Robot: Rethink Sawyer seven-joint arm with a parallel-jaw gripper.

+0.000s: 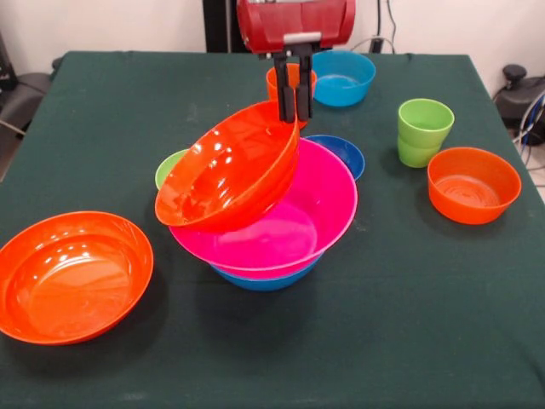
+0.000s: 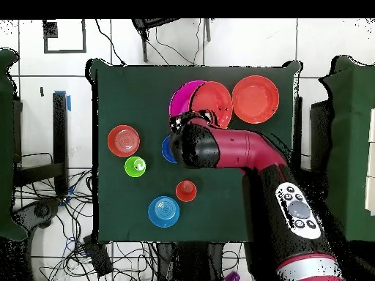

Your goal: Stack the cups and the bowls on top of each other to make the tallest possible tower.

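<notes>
My gripper [image 1: 295,114] is shut on the far rim of a large orange bowl [image 1: 228,166]. It holds the bowl tilted, with its low side hanging over the pink bowl's left rim. The pink bowl sits in a blue bowl [image 1: 264,279]; together they make the tower. A second large orange bowl [image 1: 72,274] lies at the front left. Two lime green cups [image 1: 423,132] stand nested at the right. An orange cup [image 1: 289,78] stands behind the gripper. In the overhead view the arm [image 2: 220,150] covers the gripper, beside the pink bowl [image 2: 182,99] and the held orange bowl [image 2: 216,102].
A small orange bowl [image 1: 473,183] sits at the right, a light blue bowl [image 1: 343,77] at the back, a dark blue bowl [image 1: 343,152] behind the tower, and a lime green bowl [image 1: 169,168] to its left.
</notes>
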